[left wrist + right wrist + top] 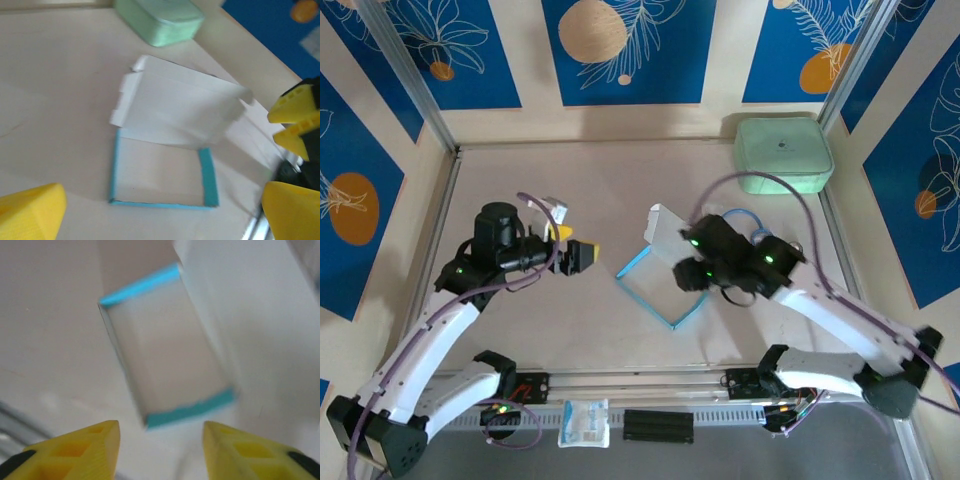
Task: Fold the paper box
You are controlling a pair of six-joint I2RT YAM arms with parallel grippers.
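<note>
Paper box (655,288) is pictured near the ctr of the desk (540,180), set diagonally. Its long axis is laid from the far-left toward the near-right, approx. corner to corner. Light blue walls are seen on the shallow tray, and the open side is turned up. The whitish lid flap is raised along the long side nearer the far-right corner, w/ small tabs shown at one end in the left wrist view (180,110). In the right wrist view (165,360) the box is blurred, w/ a blue wall seen at each short end.

Right tool (692,272) is held above the box's right side. Its yellow fingers (80,450) are parted, w/ nothing gripped between them. Left tool (582,255) is held left of the box, apart from it, spread wide and aimed at it.

A mint-green case (783,155) is set at the far-right corner, well apart from the box.
</note>
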